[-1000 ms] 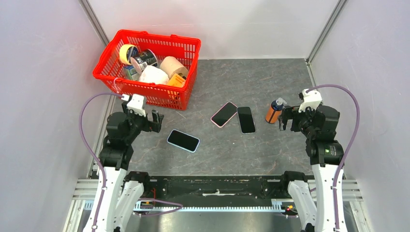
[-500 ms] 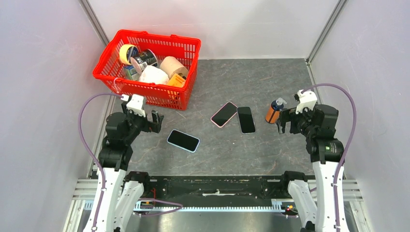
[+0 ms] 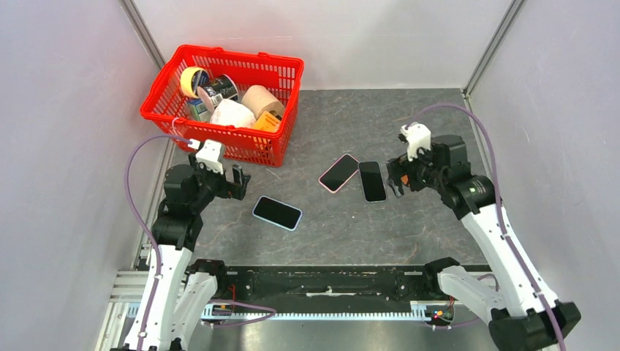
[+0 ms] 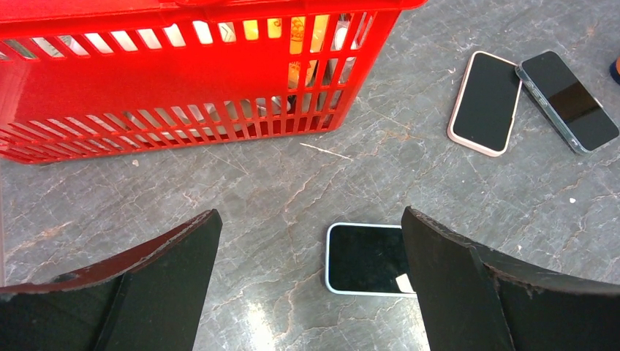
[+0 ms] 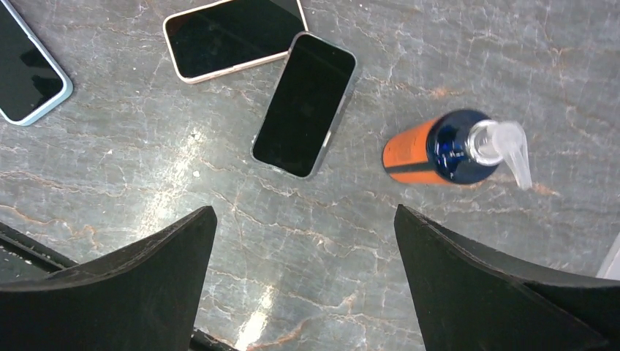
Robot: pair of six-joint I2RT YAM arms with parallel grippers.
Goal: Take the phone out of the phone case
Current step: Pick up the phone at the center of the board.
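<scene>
Grey marbled desk (image 3: 409, 117): pink-cased phone (image 3: 338, 172) laid at centre, corner touching dark phone (image 3: 372, 180); blue-cased phone (image 3: 277, 212) laid apart, just ahead of left pincer (image 4: 308, 219). Dark phone and orange bottle (image 5: 428, 152) seen below right pincer (image 5: 305, 212). Both pincers spread wide, nothing gripped.

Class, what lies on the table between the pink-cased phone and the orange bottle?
A dark phone lies flat between the pink-cased phone and the orange bottle. The right wrist view shows all three together.
</scene>
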